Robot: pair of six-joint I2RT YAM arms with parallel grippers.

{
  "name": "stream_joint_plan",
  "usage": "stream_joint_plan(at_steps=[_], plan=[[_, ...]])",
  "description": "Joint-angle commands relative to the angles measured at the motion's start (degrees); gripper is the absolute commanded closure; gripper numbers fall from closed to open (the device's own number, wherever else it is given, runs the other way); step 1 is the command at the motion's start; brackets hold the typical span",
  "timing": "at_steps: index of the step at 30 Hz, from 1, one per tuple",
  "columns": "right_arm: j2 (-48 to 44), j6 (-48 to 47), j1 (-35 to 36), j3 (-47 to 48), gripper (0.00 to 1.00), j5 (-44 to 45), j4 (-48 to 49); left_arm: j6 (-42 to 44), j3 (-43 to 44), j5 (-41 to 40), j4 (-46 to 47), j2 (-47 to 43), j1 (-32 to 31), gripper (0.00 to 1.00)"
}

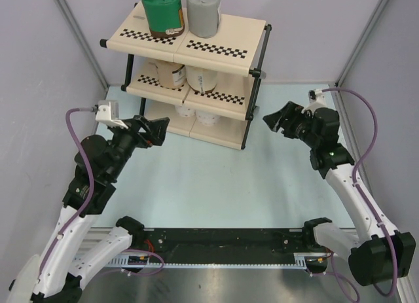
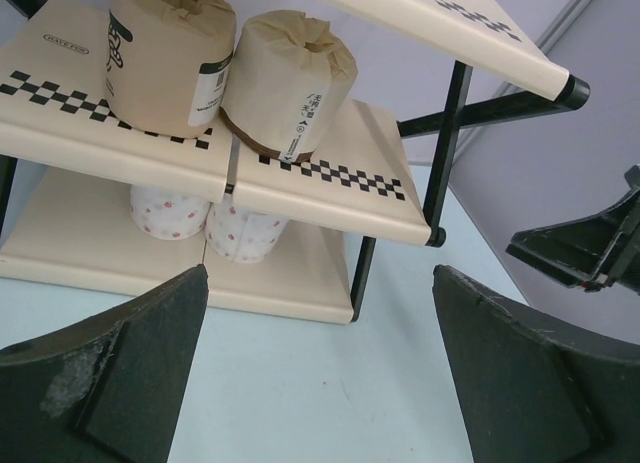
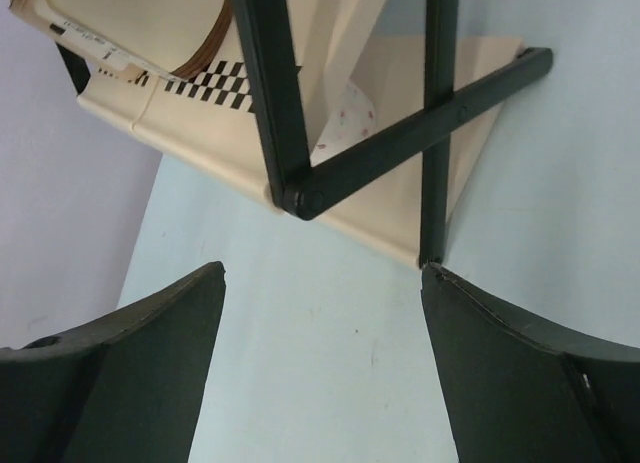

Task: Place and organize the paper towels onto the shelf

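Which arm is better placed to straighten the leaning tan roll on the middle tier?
Left. The left gripper is open, facing the tan roll on the shelf; the right gripper faces only end posts.

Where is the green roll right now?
In the top view, the green roll stands on the shelf's top tier, at its left, directly beside the grey roll.

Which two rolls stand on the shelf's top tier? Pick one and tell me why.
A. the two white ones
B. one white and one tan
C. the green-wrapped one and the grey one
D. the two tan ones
C: the top external view shows the green-wrapped roll and the grey roll standing side by side on the top panel of the shelf.
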Motion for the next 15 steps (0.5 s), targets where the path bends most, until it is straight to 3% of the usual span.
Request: stream_joint_plan(at_steps=[1, 7, 15], plan=[[3.1, -5.3, 3.6, 0.3, 0.16, 0.0, 14.0, -1.3, 0.1, 1.2, 0.8, -0.6, 0.4, 0.02], [9.2, -3.9, 4.6, 0.3, 0.17, -1.0, 23.5, 0.0, 0.9, 0.1, -0.6, -1.0, 0.4, 0.01], [19.0, -0.2, 3.2, 1.3, 0.27, -3.9, 33.1, 1.0, 1.6, -0.5, -2.0, -1.5, 0.4, 0.01]])
